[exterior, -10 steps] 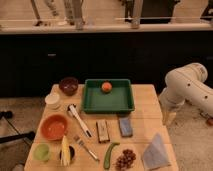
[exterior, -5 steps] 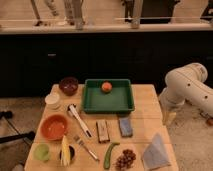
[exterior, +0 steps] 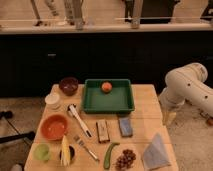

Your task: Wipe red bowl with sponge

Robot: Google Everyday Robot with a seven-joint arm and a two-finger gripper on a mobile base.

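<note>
At lower left of the frame, the red bowl [exterior: 54, 127], not yet wiped. Right of centre, the sponge [exterior: 125, 126], flat on the table [exterior: 146, 107] below the green tray [exterior: 108, 102]. At right, the gripper [exterior: 170, 117], spread wide, empty, just off the table edge. Looks like step one: calls for reaching left to grasp the sponge. Fingertips hard to make out.

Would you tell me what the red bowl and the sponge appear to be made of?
The red bowl looks like plastic: smooth, uniform orange-red, matte. The sponge looks like foam: a dull blue-grey block. The gripper hangs beside the table at its right edge, touching neither.
</note>
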